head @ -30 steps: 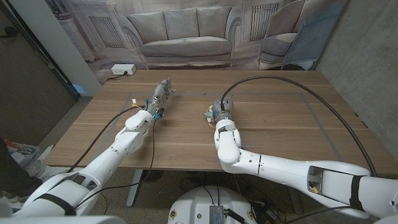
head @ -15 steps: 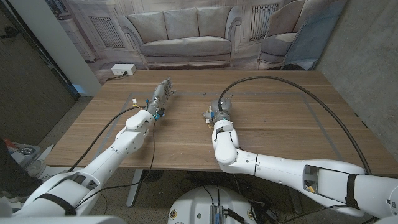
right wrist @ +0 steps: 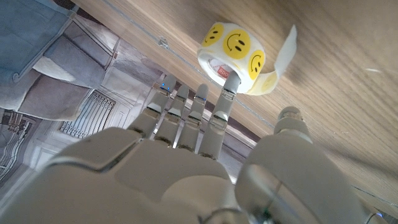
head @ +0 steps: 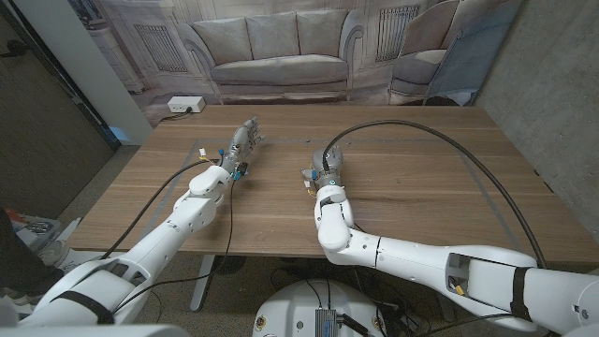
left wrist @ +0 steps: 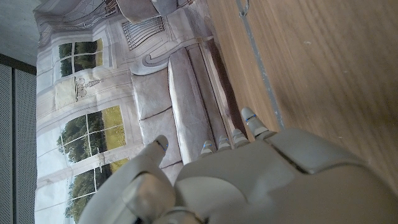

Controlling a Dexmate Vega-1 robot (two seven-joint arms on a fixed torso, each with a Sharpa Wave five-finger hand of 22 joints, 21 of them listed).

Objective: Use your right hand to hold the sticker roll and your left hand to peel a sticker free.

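Right wrist view put the sticker roll [right wrist: 234, 56] on the worktop [right wrist: 348, 74] at upper centre, just beyond the right hand [right wrist: 186, 162], whose spread fingers held nothing. Head view showed the left hand [head: 241, 145] well apart, its fingers open.

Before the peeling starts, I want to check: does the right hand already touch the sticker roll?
Cannot tell. In the right wrist view one fingertip overlaps the sticker roll, but neither contact nor gap shows plainly.

Wooden table [head: 421, 178]; sofa backdrop [head: 281, 47]; power strip [head: 184, 105].
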